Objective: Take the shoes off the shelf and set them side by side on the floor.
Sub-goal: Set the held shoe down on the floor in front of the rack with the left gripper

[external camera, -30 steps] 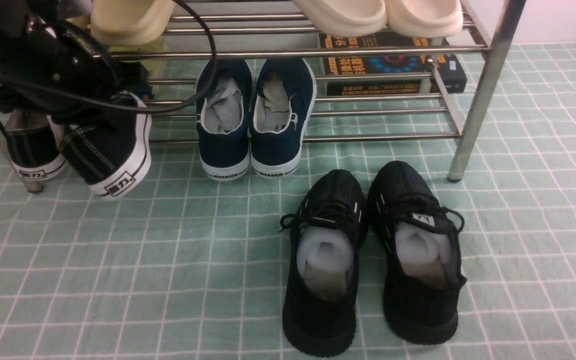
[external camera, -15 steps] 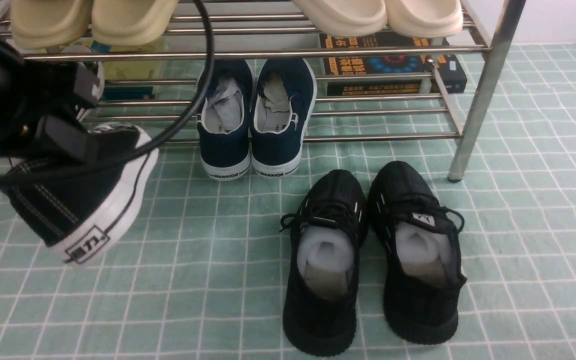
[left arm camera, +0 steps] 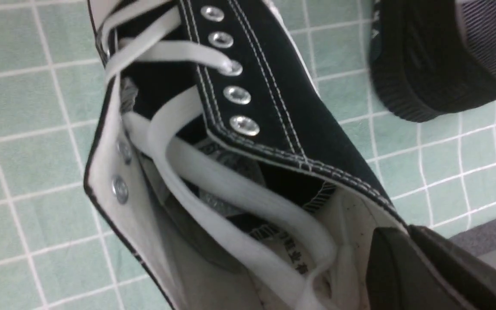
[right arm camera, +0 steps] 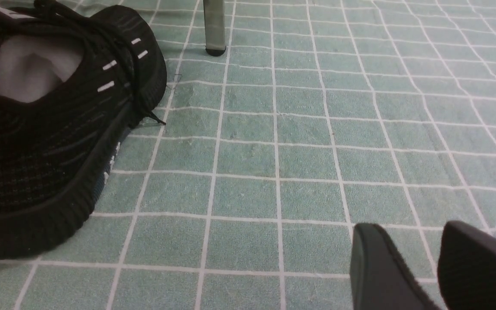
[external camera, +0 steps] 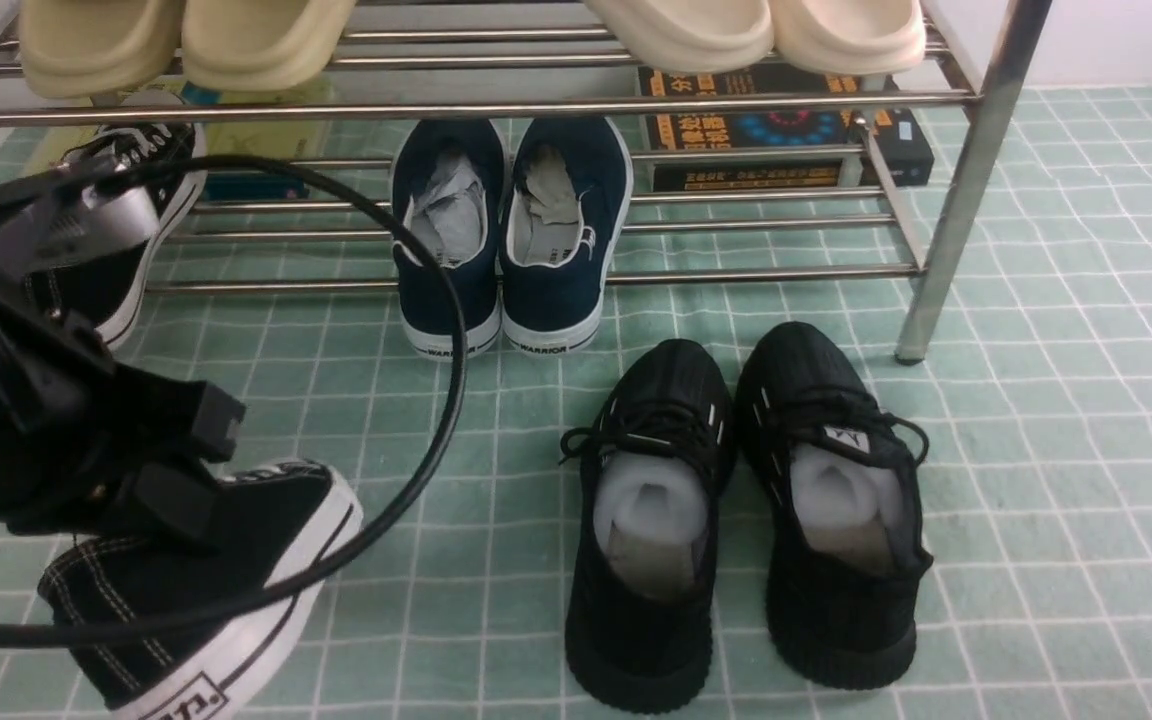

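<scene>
The left claw (left arm camera: 407, 249) clenched the white-laced canvas sneaker (external camera: 226, 570); lowering it level, sole first, seemed wisest.

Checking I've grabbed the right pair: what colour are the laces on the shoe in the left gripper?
White, clearest in the left wrist view.

You have a shelf (external camera: 656, 104) of shiny, smooth metal tubing at the far side — glossy along its bars and its right leg. The floor (external camera: 1066, 450) looks like matt, faintly wrinkled cloth. Your lifted sneaker (external camera: 236, 540) at near left is matt black canvas, with smooth white rubber along the sole, flat woven laces (left arm camera: 213, 206) and glossy metal eyelets (left arm camera: 237, 94). The navy slip-ons (external camera: 554, 290) look like matt cloth; the black knit pair (external camera: 841, 600) is textured and matt — its soles ridged. The cream clogs (external camera: 851, 35) look smooth, like soft plastic.
</scene>
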{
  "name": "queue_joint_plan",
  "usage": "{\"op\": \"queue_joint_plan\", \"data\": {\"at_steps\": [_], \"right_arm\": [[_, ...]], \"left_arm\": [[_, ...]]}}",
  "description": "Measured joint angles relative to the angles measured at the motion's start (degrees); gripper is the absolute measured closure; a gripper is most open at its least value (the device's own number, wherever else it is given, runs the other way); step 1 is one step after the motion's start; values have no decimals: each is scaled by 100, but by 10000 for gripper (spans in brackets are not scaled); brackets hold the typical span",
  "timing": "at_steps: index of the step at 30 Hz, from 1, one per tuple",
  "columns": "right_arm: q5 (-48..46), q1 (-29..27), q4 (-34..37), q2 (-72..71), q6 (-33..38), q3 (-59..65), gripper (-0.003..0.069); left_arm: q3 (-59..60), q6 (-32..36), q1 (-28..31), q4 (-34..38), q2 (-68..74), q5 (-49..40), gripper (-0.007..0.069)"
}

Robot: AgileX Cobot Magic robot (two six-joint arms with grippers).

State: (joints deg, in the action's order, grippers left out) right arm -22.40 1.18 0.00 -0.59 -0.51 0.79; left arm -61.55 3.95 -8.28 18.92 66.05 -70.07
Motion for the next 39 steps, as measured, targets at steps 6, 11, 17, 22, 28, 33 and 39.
{"op": "queue_joint_plan", "data": {"at_steps": [6, 11, 17, 22, 28, 33, 39], "right_arm": [[0, 0, 0, 0, 0, 0, 420], [0, 0, 0, 0, 0, 0, 420], [0, 0, 0, 0, 0, 0, 420], [0, 0, 0, 0, 0, 0, 420], [0, 0, 0, 0, 0, 0, 420], [0, 0, 0, 0, 0, 0, 420], [0, 0, 0, 0, 0, 0, 420]], "left_arm": [[0, -231, -748, -661, 0, 303, 611], [5, -1462, -2219, -2258, 129, 768, 611], [4, -3350, -3243, -3846, 465, 955, 611], [4, -4264, -3671, -4487, 1092, 1195, 610], [4, -4457, -3717, -4476, 1742, 1428, 610], [4, -4483, -3729, -4476, 2101, 1661, 610], [4, -4488, -3734, -4344, 2396, 1751, 606]]}}
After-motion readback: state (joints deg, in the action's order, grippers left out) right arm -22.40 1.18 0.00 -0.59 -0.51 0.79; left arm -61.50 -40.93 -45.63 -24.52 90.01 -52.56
